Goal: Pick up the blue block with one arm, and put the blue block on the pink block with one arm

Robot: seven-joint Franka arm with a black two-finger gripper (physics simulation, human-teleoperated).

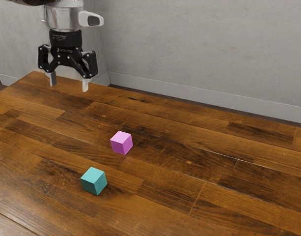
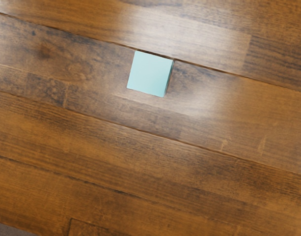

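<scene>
Hand (image 1: 68, 84) hangs high over the far edge of the table (image 1: 229, 162), fingers spread wide, holding nothing. Blue block (image 1: 94, 180) sits flat on the wood toward the near edge, untouched; the wrist view has it ahead of the hand, not under it. Pink block (image 1: 121, 142) lies near it, a little farther in, the two apart. Step in hand: approach, pick not yet begun. Next move likely calls for travel over the blue block, fingers squared to its faces, then a straight descent.
</scene>
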